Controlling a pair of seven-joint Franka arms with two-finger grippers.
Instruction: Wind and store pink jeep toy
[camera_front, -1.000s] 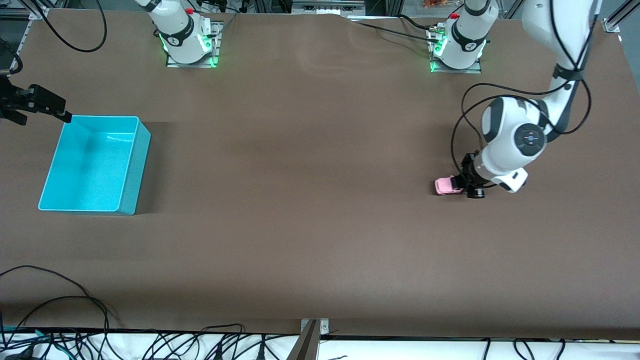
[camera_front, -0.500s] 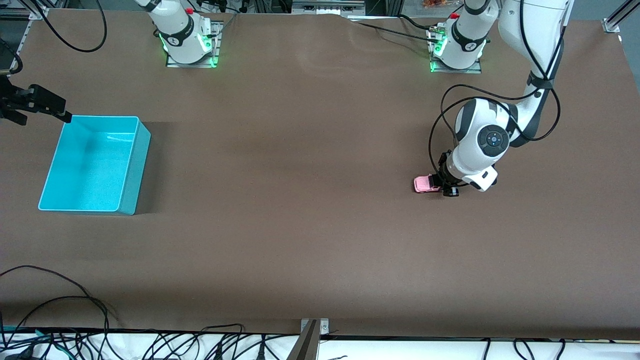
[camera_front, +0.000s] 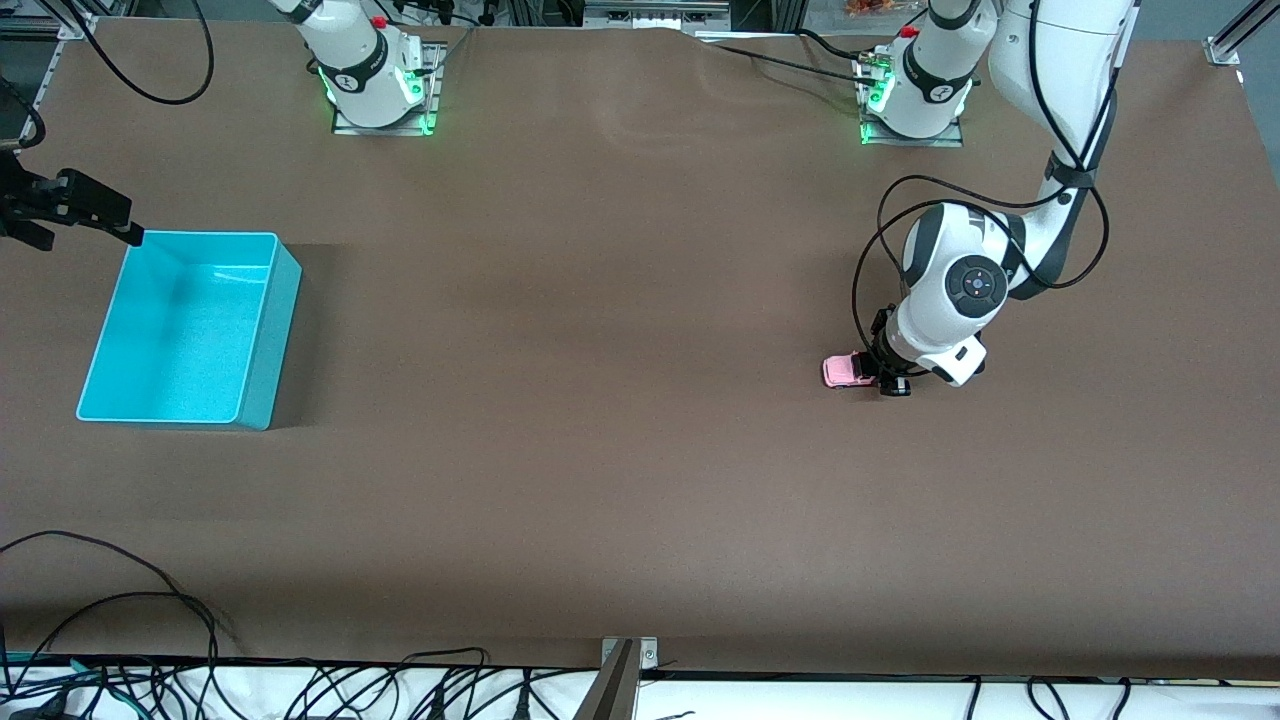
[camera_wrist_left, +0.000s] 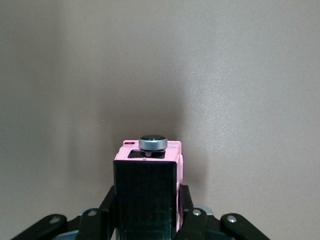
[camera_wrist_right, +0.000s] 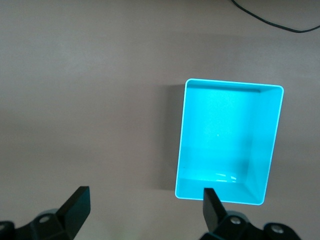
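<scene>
Left pincer (camera_front: 880, 372) pinching the pink jeep toy (camera_front: 846, 371), wheels on the bench (camera_front: 620, 400); it's dragged it toward the turquoise bin (camera_front: 262, 345) over the last second (winding stroke, probably). Right pincer (camera_front: 100, 210) spread, waits by bin.

We count one tiny pale pink toy jeep with a black roof (camera_front: 846, 371), a single silver-rimmed spare wheel (camera_wrist_left: 153, 142) showing at its end. One open turquoise plastic bin (camera_front: 262, 330) sits on the one brown-covered table (camera_front: 600, 400). We see two white robot arms, so two grippers: one left gripper (camera_front: 880, 372) and one right gripper (camera_front: 85, 212), each with two black fingers (camera_wrist_right: 75, 206). Two arm bases glow green along the table's edge, one at the right arm (camera_front: 378, 85) and one at the left arm (camera_front: 912, 100). Loose black cables (camera_front: 120, 610) trail by the table's near edge, too tangled for us to count.
</scene>
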